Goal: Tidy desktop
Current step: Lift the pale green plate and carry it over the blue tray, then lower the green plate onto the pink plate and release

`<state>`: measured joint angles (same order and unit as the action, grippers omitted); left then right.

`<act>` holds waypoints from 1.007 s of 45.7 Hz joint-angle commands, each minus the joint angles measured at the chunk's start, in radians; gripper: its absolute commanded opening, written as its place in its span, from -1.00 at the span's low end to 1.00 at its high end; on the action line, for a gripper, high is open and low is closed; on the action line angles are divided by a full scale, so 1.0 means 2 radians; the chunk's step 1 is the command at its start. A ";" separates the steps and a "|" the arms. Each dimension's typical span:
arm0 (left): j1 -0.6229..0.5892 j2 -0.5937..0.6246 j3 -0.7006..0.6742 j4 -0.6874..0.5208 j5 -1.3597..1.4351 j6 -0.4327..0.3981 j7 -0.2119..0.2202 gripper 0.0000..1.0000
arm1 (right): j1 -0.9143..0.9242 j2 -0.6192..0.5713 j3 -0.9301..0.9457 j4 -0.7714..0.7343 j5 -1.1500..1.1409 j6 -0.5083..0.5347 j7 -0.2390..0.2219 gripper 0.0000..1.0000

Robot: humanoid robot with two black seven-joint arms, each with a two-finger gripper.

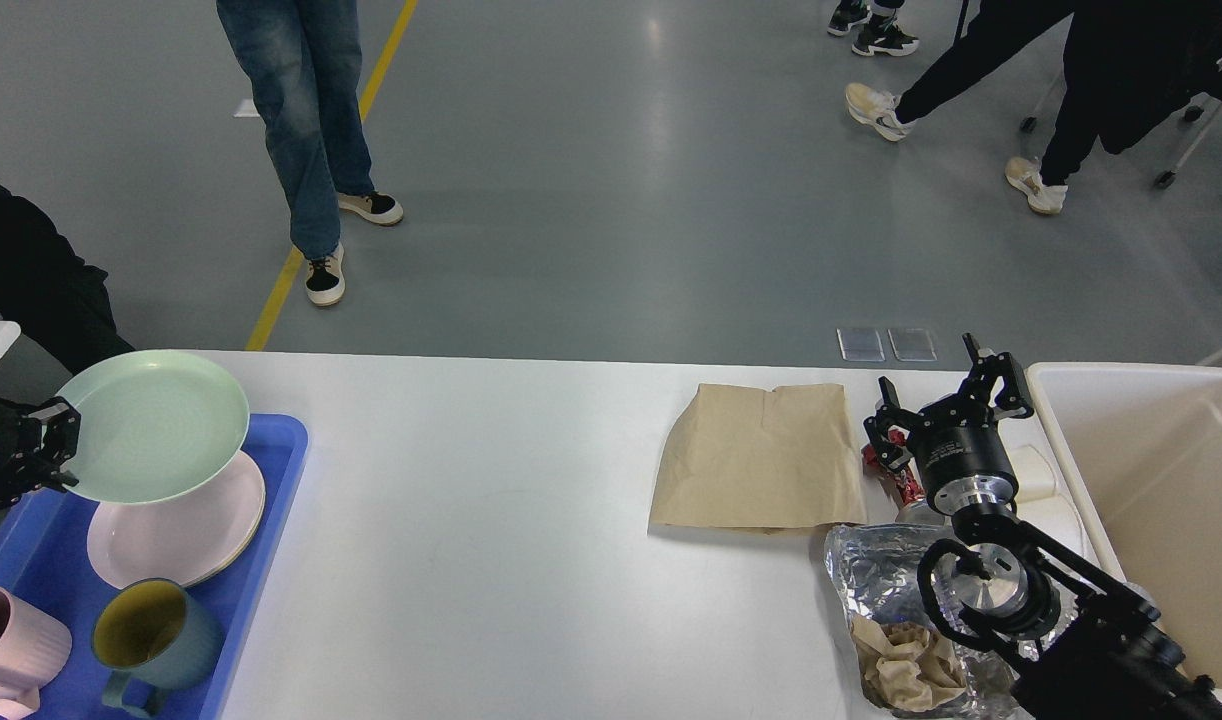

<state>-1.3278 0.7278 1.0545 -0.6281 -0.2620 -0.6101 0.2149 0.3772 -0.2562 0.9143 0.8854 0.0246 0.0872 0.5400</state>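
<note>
The white desktop fills the lower view. At its left end my left gripper is shut on the rim of a mint green plate, held just above a pink plate in the blue tray. My right gripper stands open over the right end, above a red wrapper and beside a flat brown paper bag. A crumpled foil bag with brown paper in it lies under the right arm.
The tray also holds a dark green mug and a pink mug. A cream-white bin stands at the right edge. People's legs move on the grey floor beyond the desktop.
</note>
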 commanded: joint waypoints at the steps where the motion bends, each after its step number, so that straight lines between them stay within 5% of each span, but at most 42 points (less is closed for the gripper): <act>1: 0.059 -0.001 -0.023 0.059 0.008 0.000 -0.005 -1.00 | 0.000 0.000 0.000 0.000 0.000 0.000 0.000 1.00; 8: 0.079 -0.006 -0.025 0.066 0.037 0.001 -0.041 -1.00 | 0.000 0.000 0.000 0.000 0.000 0.000 0.000 1.00; 39: 0.103 -0.031 -0.024 0.060 0.042 0.001 -0.044 -0.92 | 0.000 0.000 0.000 0.000 0.000 0.000 0.000 1.00; 46: 0.107 -0.036 -0.025 0.059 0.042 -0.001 -0.043 -0.73 | 0.000 0.000 0.000 0.000 0.000 0.000 0.000 1.00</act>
<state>-1.1212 0.6645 1.0063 -0.5097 -0.1779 -0.6096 0.1280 0.3773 -0.2562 0.9143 0.8851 0.0245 0.0873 0.5400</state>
